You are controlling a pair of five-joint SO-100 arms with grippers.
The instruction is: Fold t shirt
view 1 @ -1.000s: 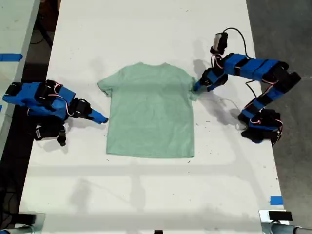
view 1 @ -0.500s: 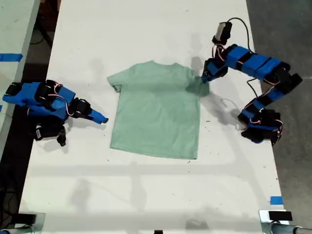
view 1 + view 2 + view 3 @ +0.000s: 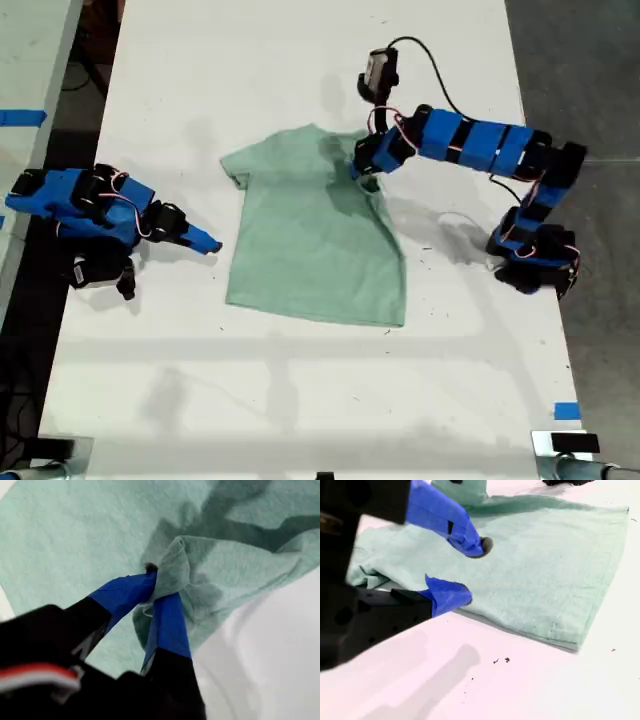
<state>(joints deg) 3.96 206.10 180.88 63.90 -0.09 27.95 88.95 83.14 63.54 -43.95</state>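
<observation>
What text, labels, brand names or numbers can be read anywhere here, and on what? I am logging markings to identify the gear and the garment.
None can be read in any view.
The t shirt is plain, with no print or visible tag.
My first gripper and my second gripper show only bare blue tape and black parts.
The blue tape pieces on the table carry no writing.

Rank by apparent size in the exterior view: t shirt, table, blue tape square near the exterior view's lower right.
1. table, largest; it fills most of the exterior view
2. t shirt
3. blue tape square, smallest
</observation>
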